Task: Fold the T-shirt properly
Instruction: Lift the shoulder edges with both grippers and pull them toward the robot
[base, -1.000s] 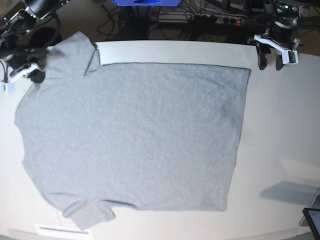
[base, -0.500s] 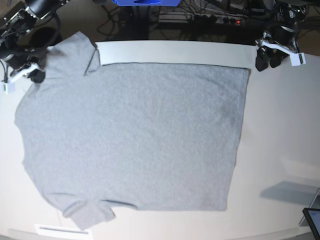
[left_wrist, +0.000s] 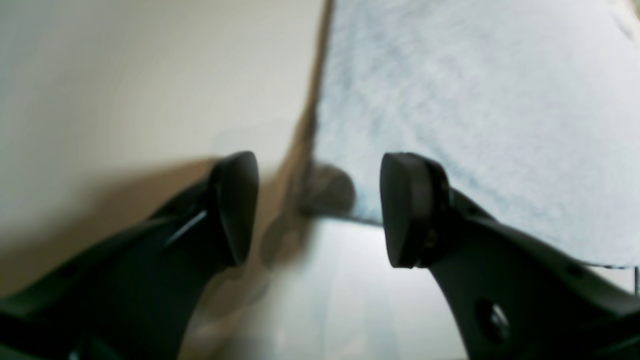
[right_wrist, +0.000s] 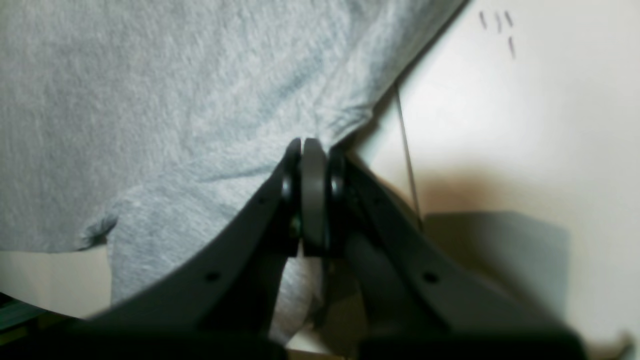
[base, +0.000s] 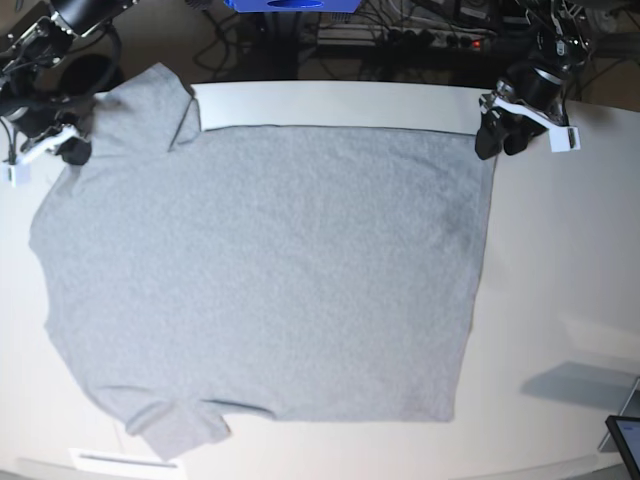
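My left pincer (base: 497, 142) gapes above the hem corner of the plain heather-grey cotton T-shirt (base: 270, 280); my right pincer (right_wrist: 312, 150) pinches its sleeve. Bare white tabletop (base: 560, 270) lies beyond the hem.

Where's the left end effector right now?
In the base view, the left end effector sits open at upper right, over the T-shirt's far hem corner on the table.
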